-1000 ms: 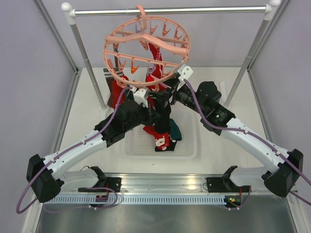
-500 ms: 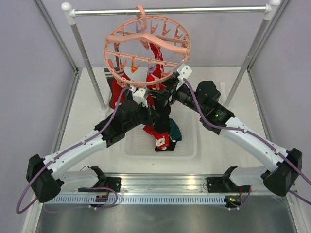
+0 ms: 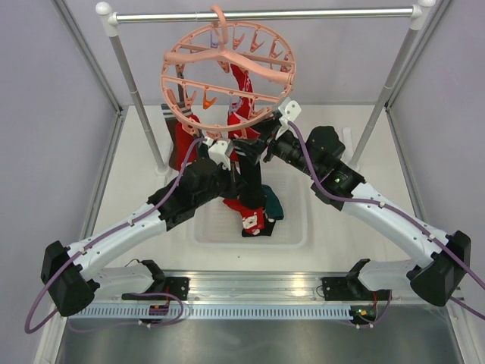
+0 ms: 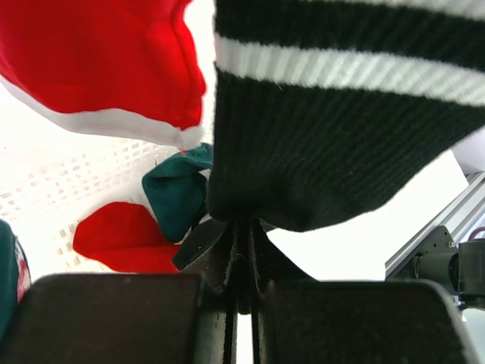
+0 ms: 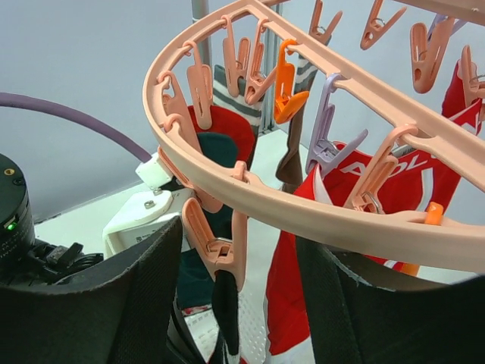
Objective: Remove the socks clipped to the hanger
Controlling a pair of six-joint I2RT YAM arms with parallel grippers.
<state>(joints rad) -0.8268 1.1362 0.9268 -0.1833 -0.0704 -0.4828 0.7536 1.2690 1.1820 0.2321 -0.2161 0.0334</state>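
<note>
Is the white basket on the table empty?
No, a red sock and a dark teal sock lie in the white basket, seen from the left wrist.

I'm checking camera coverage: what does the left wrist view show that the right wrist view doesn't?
Left wrist only: the left jaws shut on the black striped sock, with a red sock and a teal sock in the white basket below. Right wrist only: the pink hanger and its clips, one clip between the open right jaws. Both: hanging red socks, and apparently that striped sock.
</note>
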